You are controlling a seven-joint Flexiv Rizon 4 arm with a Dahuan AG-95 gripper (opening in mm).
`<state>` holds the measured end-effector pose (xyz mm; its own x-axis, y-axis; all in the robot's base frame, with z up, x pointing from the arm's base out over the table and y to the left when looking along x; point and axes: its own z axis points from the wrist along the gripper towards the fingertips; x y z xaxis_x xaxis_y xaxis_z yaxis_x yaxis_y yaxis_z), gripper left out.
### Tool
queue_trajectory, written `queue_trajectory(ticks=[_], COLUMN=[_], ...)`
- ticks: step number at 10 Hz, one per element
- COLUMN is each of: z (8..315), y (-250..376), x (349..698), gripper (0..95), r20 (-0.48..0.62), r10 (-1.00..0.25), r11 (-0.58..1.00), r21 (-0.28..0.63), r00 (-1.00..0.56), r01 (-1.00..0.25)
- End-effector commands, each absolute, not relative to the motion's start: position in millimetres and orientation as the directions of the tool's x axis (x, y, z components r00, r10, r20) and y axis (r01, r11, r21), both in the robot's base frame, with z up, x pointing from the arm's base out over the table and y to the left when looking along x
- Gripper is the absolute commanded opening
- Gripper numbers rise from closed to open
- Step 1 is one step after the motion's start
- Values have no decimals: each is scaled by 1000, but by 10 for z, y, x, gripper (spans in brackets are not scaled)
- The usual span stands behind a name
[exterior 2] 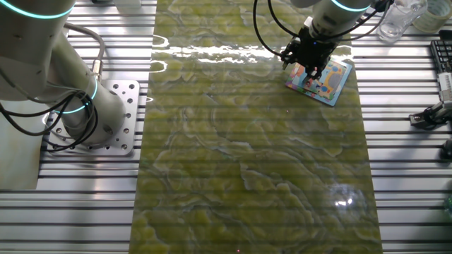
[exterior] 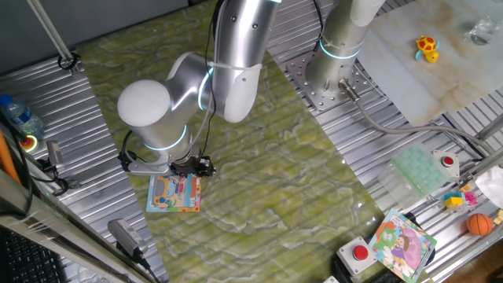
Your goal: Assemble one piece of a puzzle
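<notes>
The puzzle (exterior: 174,194) lies flat on the green mat near its left edge, a square board with a light-blue border and an orange, pink and yellow picture. From the other side the puzzle (exterior 2: 326,81) shows at the far right of the mat. My gripper (exterior: 193,167) hangs right over the board's upper edge, fingers pointing down, dark and small under the wrist. In the other fixed view the gripper (exterior 2: 311,65) sits low over the board's near-left part. The piece is hidden; I cannot see whether anything is between the fingers.
A second square board (exterior: 402,244) with a purple-and-green picture lies at the lower right beside a red button box (exterior: 360,254). An orange ball (exterior: 479,224), a pale green tray (exterior: 416,169) and a yellow toy (exterior: 427,47) sit off the mat. A keyboard (exterior 2: 441,60) is nearby.
</notes>
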<state>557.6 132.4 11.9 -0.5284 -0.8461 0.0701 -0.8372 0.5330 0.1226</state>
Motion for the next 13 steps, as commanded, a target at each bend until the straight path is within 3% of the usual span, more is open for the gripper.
queue_trajectory(ticks=[1,13], z=[113,112], y=[1321,1321], x=[5573,5573], gripper=[570,570], r20=[71,80], r10=[-849,-852], r11=[528,524], r21=[121,104], r00=[-523,-518], r01=[-841,-846])
